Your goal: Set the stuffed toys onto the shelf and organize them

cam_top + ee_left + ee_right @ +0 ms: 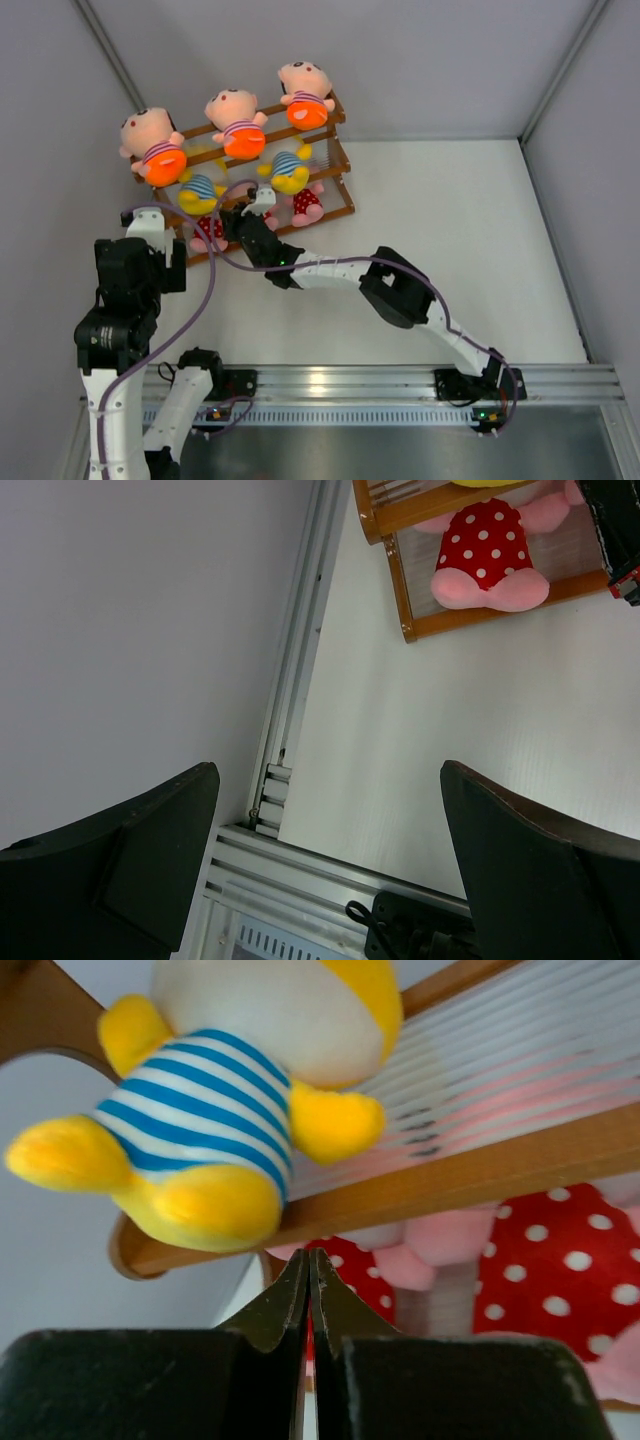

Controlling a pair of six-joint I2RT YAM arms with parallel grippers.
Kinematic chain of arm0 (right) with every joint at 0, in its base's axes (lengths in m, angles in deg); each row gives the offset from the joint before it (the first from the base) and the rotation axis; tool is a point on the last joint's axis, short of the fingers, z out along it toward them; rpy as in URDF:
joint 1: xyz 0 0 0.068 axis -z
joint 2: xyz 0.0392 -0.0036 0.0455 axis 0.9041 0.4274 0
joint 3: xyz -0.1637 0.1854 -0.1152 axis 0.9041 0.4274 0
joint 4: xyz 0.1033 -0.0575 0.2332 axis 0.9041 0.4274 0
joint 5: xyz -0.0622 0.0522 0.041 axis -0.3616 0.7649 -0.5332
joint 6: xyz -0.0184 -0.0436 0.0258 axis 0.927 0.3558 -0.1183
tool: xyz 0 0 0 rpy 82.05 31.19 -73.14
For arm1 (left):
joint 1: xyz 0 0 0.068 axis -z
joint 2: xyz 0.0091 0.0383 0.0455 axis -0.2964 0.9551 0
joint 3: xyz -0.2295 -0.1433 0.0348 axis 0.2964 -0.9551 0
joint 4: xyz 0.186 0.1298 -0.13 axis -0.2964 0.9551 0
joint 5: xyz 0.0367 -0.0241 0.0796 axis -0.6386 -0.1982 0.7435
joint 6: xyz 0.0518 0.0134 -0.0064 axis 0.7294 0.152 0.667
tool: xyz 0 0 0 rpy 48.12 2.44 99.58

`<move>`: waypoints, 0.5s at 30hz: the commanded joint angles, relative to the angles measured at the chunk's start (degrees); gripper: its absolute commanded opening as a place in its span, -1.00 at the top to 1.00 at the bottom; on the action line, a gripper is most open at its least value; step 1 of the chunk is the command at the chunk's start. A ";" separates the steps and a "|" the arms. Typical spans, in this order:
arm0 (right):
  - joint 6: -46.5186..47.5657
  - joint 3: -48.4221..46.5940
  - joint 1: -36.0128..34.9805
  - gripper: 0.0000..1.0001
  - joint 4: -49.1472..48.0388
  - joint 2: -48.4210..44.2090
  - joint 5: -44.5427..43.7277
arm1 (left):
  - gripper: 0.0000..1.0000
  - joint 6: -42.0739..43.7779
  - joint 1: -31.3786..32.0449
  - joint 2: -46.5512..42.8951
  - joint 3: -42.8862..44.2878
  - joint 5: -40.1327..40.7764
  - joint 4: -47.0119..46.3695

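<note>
Tabletop (470, 230) white, shelf (330, 217) at far-left corner, grey walls (450, 60) around.

Soft, even light fills the white enclosure in the top view; the shelf (325, 218) casts only a faint, diffuse shadow on the table (450, 250). The left wrist view is rather dim, the fingers (130, 870) of the left gripper (328, 770) dark and slightly soft. In the right wrist view the yellow doll (210, 1110) sits close and a little blurred
</note>
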 commanded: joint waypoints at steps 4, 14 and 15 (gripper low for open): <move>7.95 6.17 1.36 1.00 -6.90 -8.83 6.00 | -0.97 0.26 -0.02 0.52 1.29 -0.24 -2.68; 10.76 7.77 3.47 0.26 -12.79 -9.99 19.27 | -0.97 0.17 -0.02 0.52 0.93 -1.21 -2.59; 10.76 6.63 3.21 0.19 -12.70 -8.41 19.72 | -0.97 0.17 -0.02 0.52 0.93 -1.21 -2.68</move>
